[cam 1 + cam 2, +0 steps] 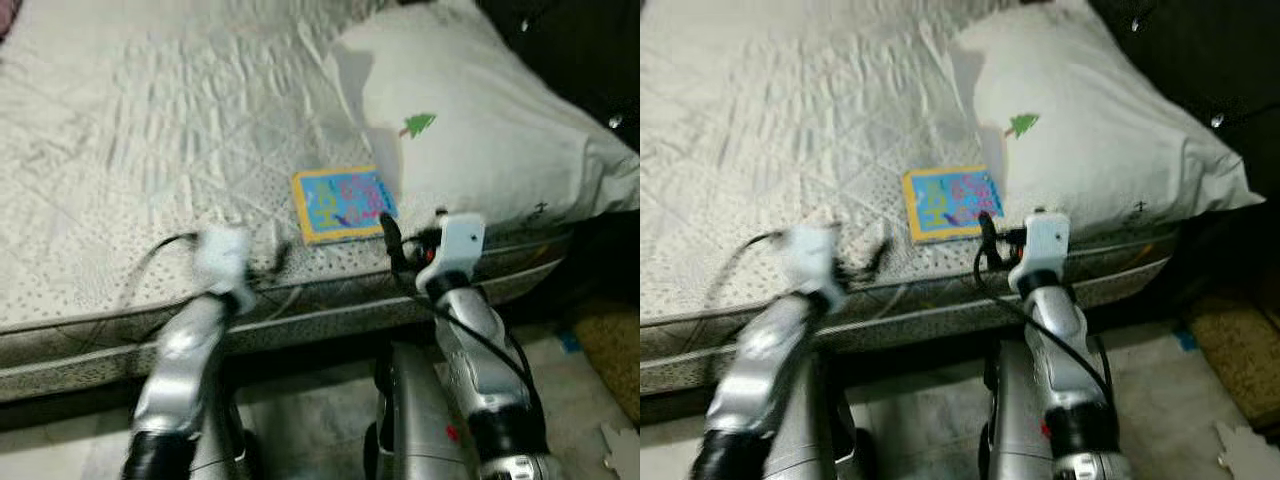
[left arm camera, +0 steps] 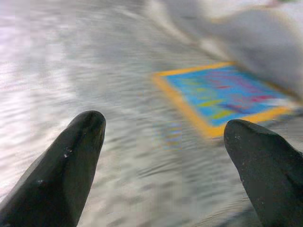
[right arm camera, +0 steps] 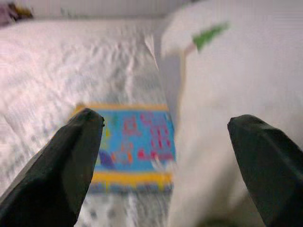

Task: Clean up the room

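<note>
So the book (image 1: pixel 343 205) lay flat on the bed (image 1: pixel 150 150), tucked against the pillow (image 1: pixel 480 120). Both the left end effector (image 2: pixel 163 142) and right end effector (image 3: pixel 165 142) hovered close, fingers apart.

I see a small flat book (image 1: pixel 343 205) lying face up on the bed (image 1: pixel 150 150). Its cover is blue with a yellow edge and bright pictures. It sits near the bed's front edge, just beside the white pillow (image 1: pixel 480 120).
</note>
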Controlling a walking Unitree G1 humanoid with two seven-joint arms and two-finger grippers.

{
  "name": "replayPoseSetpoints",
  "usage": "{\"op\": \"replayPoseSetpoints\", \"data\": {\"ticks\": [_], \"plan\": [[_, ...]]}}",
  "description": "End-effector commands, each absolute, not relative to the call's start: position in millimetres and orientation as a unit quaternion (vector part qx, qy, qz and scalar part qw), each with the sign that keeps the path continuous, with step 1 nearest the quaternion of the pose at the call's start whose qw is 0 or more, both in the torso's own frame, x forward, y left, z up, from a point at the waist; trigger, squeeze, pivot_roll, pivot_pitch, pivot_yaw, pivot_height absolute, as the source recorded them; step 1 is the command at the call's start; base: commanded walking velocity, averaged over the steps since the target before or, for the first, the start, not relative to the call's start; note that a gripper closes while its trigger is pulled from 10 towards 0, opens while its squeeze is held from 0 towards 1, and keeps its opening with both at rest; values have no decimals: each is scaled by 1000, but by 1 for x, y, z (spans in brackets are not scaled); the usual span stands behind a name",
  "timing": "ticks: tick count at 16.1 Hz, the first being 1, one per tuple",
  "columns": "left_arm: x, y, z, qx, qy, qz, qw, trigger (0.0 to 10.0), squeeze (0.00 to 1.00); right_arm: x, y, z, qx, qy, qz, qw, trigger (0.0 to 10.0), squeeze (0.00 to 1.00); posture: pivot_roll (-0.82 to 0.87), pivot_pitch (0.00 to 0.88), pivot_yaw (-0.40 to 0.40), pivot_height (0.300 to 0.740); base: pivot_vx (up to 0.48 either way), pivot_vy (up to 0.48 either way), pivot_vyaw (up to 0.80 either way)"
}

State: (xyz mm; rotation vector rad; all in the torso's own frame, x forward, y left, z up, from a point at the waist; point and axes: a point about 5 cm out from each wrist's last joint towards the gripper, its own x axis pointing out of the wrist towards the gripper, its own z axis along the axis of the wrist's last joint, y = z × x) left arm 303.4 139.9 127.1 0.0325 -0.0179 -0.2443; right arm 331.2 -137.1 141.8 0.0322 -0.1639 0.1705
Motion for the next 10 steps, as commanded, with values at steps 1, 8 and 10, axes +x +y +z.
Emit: {"op": "replayPoseSetpoints", "data": {"ticks": [1, 8, 10], "plan": [[301, 150, 130, 32, -13, -98, 995, 10000, 0, 331, -138, 138, 24, -77, 82, 993, 10000, 0, 32, 85, -8, 533, 0, 0, 0], [280, 189, 112, 111, -14, 49, 993, 10000, 0, 342, -130, 141, 58, -87, 78, 991, 10000, 0, 40, 25, 3, 611, 0, 0, 0], [277, 192, 112, 105, -32, 86, 990, 10000, 0, 342, -128, 139, 62, -88, 77, 991, 10000, 0, 45, 24, 2, 635, 0, 0, 0]]}}
